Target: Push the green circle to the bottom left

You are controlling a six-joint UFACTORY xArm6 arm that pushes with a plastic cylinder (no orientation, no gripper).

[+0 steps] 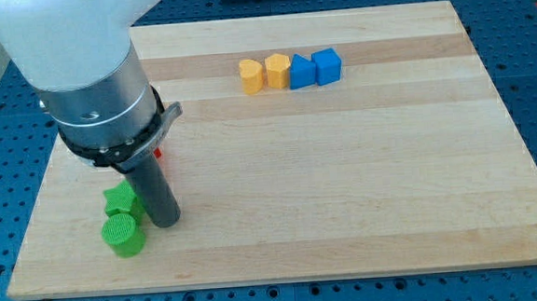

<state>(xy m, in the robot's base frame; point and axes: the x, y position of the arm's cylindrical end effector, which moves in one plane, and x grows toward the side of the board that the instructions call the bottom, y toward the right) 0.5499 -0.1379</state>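
The green circle [122, 235] lies near the board's bottom left corner. A second green block [121, 200], star-like in shape, touches it just above. My tip [166, 221] rests on the board right beside both green blocks, on their right side, very close to the circle's upper right edge. The rod rises from the tip into the large grey and white arm body at the view's top left.
A row of blocks sits near the view's top centre: a yellow block [251, 76], a yellow block [277, 71], a blue block [301, 71] and a blue cube [327, 66]. A red block [158, 153] is mostly hidden behind the arm. The wooden board [364, 182] lies on a blue perforated table.
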